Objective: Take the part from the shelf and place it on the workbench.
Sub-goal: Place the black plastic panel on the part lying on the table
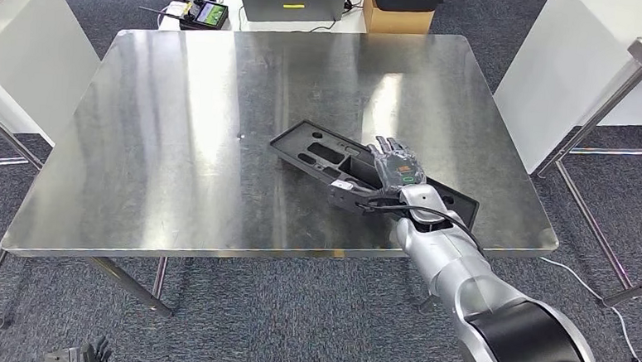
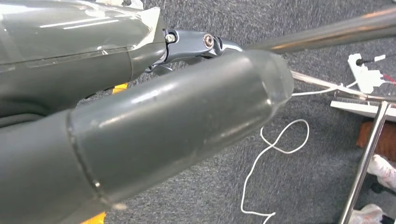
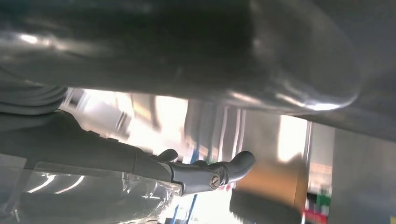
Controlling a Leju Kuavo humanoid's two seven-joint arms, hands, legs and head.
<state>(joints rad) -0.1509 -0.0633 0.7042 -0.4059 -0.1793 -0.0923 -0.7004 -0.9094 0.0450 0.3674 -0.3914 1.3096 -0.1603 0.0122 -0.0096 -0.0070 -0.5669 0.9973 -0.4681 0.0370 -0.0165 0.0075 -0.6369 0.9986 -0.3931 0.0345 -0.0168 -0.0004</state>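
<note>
While the part (image 1: 360, 171) lies on the workbench (image 1: 178, 149), the right robot hand (image 1: 397, 168) rests on it, fingers spread.

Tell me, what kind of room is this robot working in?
Probably a lab or workshop: a bare stainless steel workbench on grey carpet, a black plastic part under the robot's right hand, and a handheld controller lying beyond.
</note>
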